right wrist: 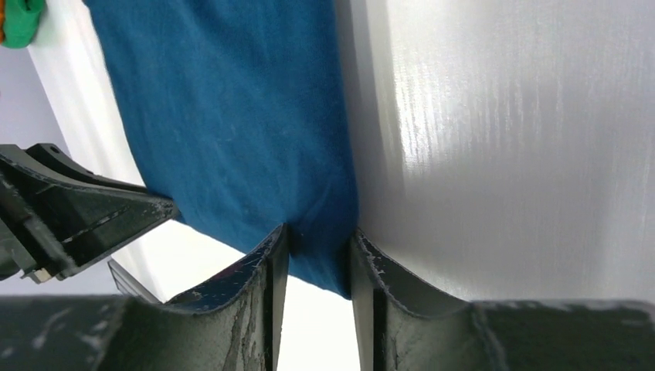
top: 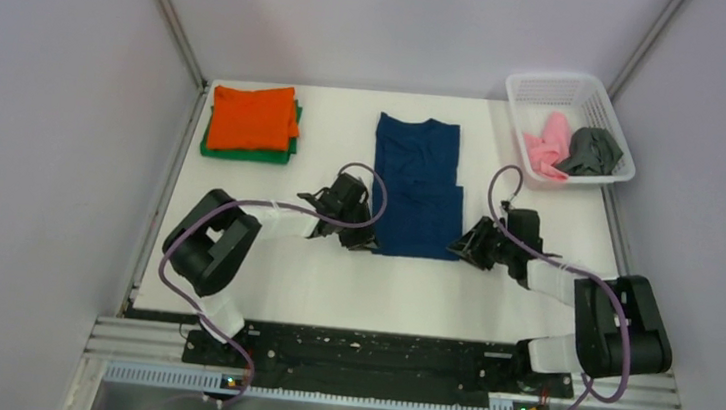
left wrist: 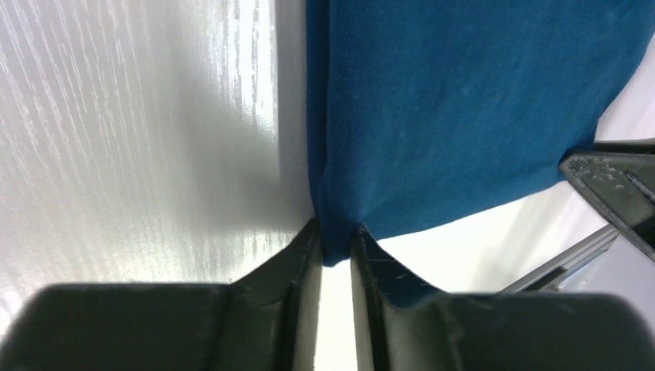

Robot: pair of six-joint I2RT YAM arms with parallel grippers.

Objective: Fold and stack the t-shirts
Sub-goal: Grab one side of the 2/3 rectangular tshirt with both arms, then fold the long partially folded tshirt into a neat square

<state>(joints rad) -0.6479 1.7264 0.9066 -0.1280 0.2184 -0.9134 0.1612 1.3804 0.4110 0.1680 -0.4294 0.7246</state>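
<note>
**At the lower corners of the navy blue t-shirt, cloth is pinched by both grippers**

In the middle of the top view, the navy blue t-shirt is laid flat on the white table as a narrow upright strip, with its collar toward the top of the frame. Its lower left corner is met by the left gripper and its lower right corner by the right gripper.

In the left wrist view, the fingers are seen clenched on a small tuck of blue cloth at the shirt's edge, and the cloth is drawn up into a slight peak between them. The same is shown in the right wrist view, where a fold of the hem is grasped between the two dark fingers. The opposite gripper is visible at the side of each wrist picture.

At the upper left of the top view, an orange t-shirt is folded and stacked on a green t-shirt, of which only the lower and right edges can be seen. At the upper right, a pink t-shirt and a dark grey t-shirt are bundled unfolded side by side in a white mesh basket.
</note>
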